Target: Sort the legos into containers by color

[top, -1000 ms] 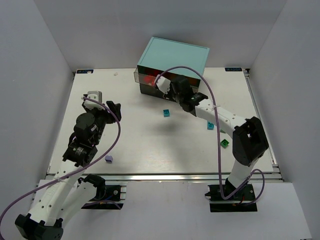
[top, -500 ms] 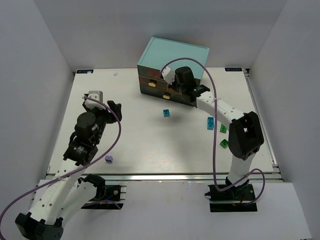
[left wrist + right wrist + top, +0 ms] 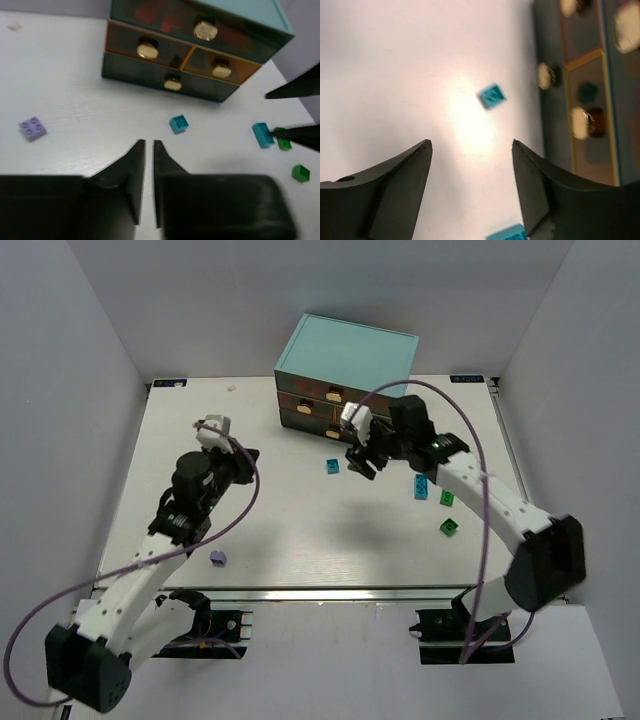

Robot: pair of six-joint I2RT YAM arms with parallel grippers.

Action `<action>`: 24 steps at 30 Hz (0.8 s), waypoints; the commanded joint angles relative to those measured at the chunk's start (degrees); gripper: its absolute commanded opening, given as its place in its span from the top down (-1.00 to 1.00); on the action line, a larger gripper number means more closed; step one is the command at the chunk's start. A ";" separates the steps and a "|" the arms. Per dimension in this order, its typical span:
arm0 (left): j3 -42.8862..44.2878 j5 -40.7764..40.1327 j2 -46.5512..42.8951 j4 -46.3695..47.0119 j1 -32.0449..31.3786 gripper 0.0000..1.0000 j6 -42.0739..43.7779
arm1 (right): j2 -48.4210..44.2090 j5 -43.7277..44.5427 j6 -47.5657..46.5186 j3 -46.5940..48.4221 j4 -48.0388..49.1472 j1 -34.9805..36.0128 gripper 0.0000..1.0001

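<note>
At the far left, the lavender brick [image 3: 217,558] is lying alone near the front edge of the table [image 3: 280,525], well apart from everything else. Your left gripper [image 3: 148,146] is hanging above bare tabletop with its jaws drawn almost together, only a thin slit showing, and it is holding nothing. If you are sending it down like that, it is likely to shove a brick instead of straddling it, so spread the jaws first.

Just past centre, a teal brick [image 3: 332,466] is sitting in front of the light-teal cabinet [image 3: 345,355]. Both wrist views are looking toward it, so you are risking a clash of arms if both reach in.

All the drawers [image 3: 145,49] are sitting shut, so anything you are lifting has nowhere to go until one is pulled, and the cabinet may slide when you tug a handle.

Your right gripper [image 3: 471,145] is hovering beside that teal brick with its jaws spread wide and empty. Farther right, a second teal brick [image 3: 421,487] is lying just beside a green brick [image 3: 447,497], with another green brick [image 3: 452,527] nearer the front. A wide grab there could be catching two colours at once.
</note>
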 commanded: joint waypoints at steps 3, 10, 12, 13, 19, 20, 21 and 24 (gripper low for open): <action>2.99 12.27 14.09 5.31 0.92 0.66 -10.50 | -15.54 -18.05 10.52 -15.81 7.97 -1.16 -0.55; 5.28 11.06 31.60 24.10 0.93 0.37 -30.86 | -23.73 -21.21 20.80 -24.00 15.54 -7.58 1.00; 4.84 7.39 35.38 29.64 0.93 0.25 -34.31 | -25.66 -23.14 22.47 -25.22 16.94 -9.34 1.00; 4.75 6.58 39.31 35.06 0.93 0.21 -36.68 | -26.45 -23.76 23.35 -25.67 17.73 -10.65 1.00; 13.00 6.82 53.57 45.56 0.93 -0.10 -42.67 | -32.69 -23.33 23.80 -26.29 18.01 -12.59 1.00; 14.40 6.83 56.98 46.45 0.93 -0.13 -43.12 | -33.22 -23.06 23.28 -26.29 17.57 -12.68 1.00; 17.20 7.01 58.59 47.15 0.93 -0.17 -43.56 | -33.57 -23.06 22.93 -26.11 17.04 -12.68 1.00; 21.26 6.66 63.34 48.91 0.93 -0.22 -45.23 | -34.89 -22.45 21.96 -26.11 16.60 -12.77 1.00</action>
